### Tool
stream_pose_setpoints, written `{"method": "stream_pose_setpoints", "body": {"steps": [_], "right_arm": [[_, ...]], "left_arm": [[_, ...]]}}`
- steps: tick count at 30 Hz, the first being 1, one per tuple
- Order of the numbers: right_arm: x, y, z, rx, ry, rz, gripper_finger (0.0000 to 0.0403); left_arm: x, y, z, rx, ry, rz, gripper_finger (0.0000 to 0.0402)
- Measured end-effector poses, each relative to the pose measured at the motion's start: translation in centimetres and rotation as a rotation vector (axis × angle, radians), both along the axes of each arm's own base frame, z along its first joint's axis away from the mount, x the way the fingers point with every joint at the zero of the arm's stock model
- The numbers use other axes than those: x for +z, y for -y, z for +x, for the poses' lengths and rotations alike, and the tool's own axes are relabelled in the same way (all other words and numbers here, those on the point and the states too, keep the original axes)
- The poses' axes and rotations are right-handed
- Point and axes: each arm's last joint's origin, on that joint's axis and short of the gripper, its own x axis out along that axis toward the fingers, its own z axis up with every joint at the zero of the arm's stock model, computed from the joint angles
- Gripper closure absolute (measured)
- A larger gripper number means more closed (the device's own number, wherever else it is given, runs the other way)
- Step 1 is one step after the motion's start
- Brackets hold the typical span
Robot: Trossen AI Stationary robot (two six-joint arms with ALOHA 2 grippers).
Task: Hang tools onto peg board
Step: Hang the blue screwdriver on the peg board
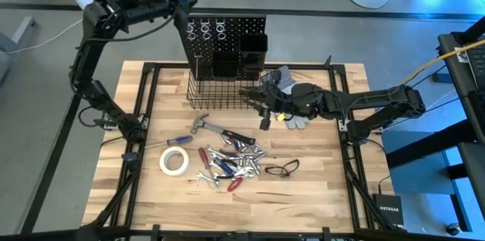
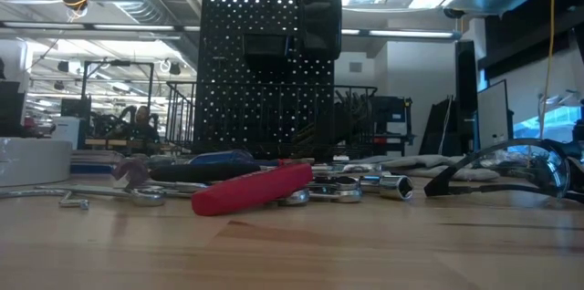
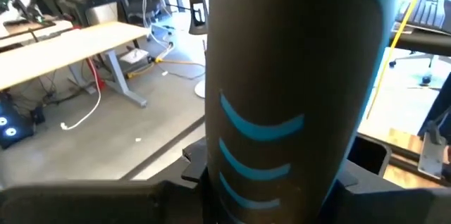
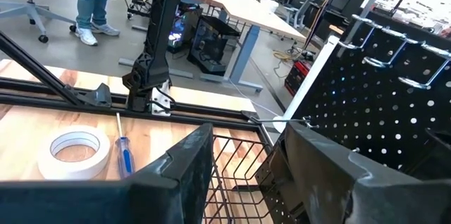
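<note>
Tools [image 1: 227, 161] lie heaped at table centre, at 6 o'clock from the peg board [image 1: 227, 32]. The high view shows the hammer [image 1: 203, 124], tape roll [image 1: 173, 161] at 9 o'clock of the heap, and a black box lettered NETGEAR [image 1: 390, 211]. The low view alone shows a red handle [image 2: 251, 190] and chrome wrenches edge-on. The right gripper [image 1: 254, 95] sits at the wire basket [image 1: 216, 93] rim, fingers [image 4: 183, 168] apart, holding nothing. The left gripper [image 1: 182, 2] is raised at 10 o'clock of the board; it is partly open.
</note>
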Motion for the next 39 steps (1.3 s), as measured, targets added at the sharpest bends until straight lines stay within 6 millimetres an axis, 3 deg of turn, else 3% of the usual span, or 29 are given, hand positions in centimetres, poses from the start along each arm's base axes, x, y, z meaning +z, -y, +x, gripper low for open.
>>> {"method": "stream_pose_setpoints", "body": {"steps": [7,16,26,39], "right_arm": [[0.0,0.0,0.0,0.000,-0.004,0.000,0.0219],[0.0,0.0,0.0,-0.001,-0.001,0.013,0.0219],[-0.2,0.0,0.0,-0.002,-0.016,0.017,0.0219],[-0.2,0.0,0.0,-0.002,-0.014,0.017,0.0219]], "left_arm": [[-0.6,-0.2,0.0,0.010,-0.022,-0.026,0.0277],[-3.1,-1.4,1.2,0.030,-0.127,-0.091,0.0277],[-4.5,-1.7,1.4,0.075,-0.212,-0.118,0.0274],[-4.1,-1.5,1.1,0.077,-0.221,-0.092,0.0200]]}}
